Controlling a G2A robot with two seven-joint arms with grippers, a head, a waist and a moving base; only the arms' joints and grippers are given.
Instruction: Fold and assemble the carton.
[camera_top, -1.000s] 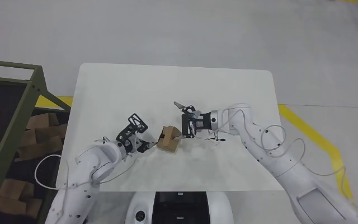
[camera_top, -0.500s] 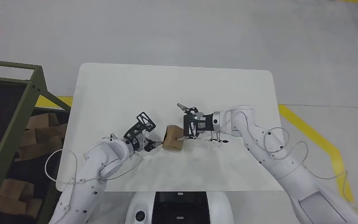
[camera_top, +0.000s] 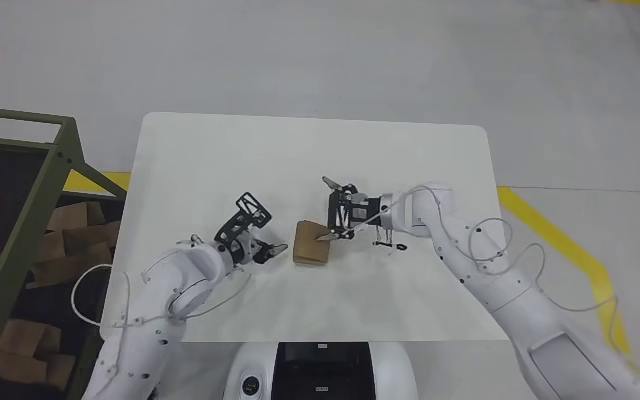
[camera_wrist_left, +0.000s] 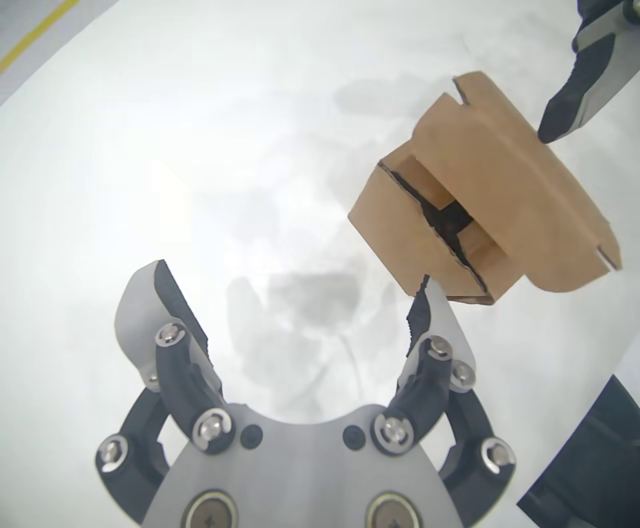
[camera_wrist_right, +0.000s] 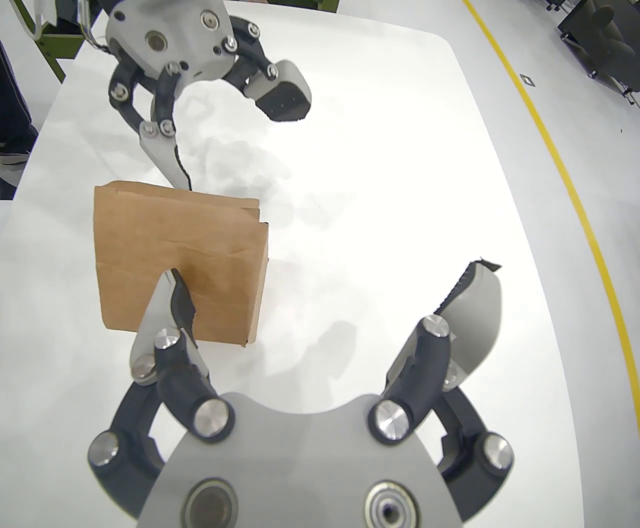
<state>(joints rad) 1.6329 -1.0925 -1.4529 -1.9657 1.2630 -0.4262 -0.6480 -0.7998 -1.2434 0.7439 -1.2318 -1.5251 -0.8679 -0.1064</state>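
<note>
Carton (camera_top: 310, 245) is set on the white worktop (camera_top: 420, 150), about mid-width, in the half nearer the robot. It is brown cardboard, partly folded. In the left wrist view (camera_wrist_left: 400, 220) one end is seen not closed: a dark gap is left between the panels, and a wide flap (camera_wrist_left: 505, 170) with notched corners stands out past the body. In the right wrist view (camera_wrist_right: 175, 255) a plain creased face is presented.

The carton is flanked by both end effectors, one on each side.

Left end effector (camera_top: 262, 232) is released, jaws spread wide, nothing gripped. One fingertip (camera_wrist_left: 419, 312) is placed right at the carton's lower corner, touching or just short of it; which cannot be told. The other finger is held well clear over bare worktop. From the right wrist view, the same end effector (camera_wrist_right: 235, 145) is seen with one tip at the carton's far edge.

Right end effector (camera_top: 330, 210) is also released (camera_wrist_right: 327, 272), nothing gripped. One finger (camera_wrist_right: 172, 300) is laid against the carton's face; the other is held apart, over bare worktop.

Beside the worktop on the robot's left, a green-framed rack (camera_top: 40, 180) is loaded with loose cardboard pieces (camera_top: 70, 240). A yellow line (camera_top: 560, 240) is marked on the floor.
</note>
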